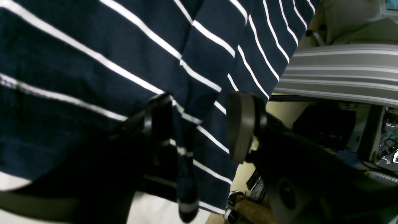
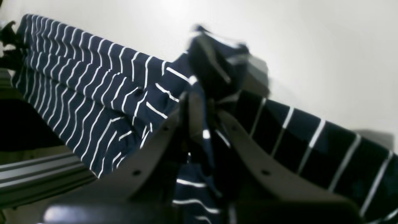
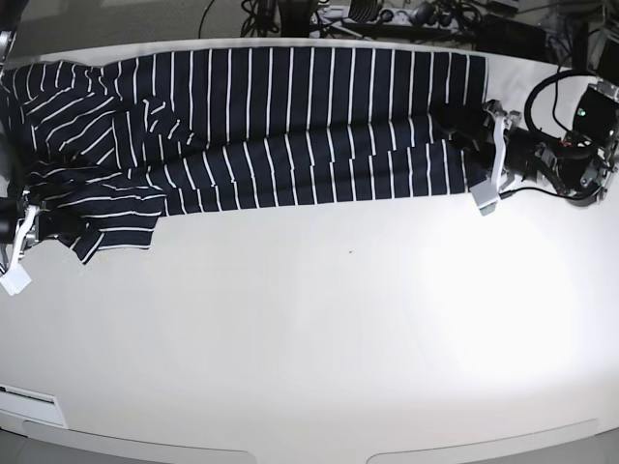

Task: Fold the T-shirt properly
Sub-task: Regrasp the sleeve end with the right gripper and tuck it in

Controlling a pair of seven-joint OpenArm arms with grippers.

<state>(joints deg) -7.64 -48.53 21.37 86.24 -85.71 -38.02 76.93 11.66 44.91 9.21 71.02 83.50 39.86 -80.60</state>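
Observation:
The dark navy T-shirt (image 3: 290,126) with thin white stripes lies folded lengthwise in a long band across the far part of the white table (image 3: 319,329). My left gripper (image 3: 490,159) is at the band's right end. In the left wrist view this gripper (image 1: 199,124) is open, with a fold of the T-shirt (image 1: 93,62) hanging between its fingers. My right gripper (image 3: 21,230) is at the band's bunched left end. In the right wrist view it (image 2: 202,105) is shut on a pinch of the T-shirt (image 2: 93,90), lifted a little off the table.
The table's left edge is right by the right gripper, and its right edge by the left arm (image 3: 571,155). An aluminium frame rail (image 1: 342,71) runs beside the table. Cables and equipment (image 3: 387,14) sit behind the far edge.

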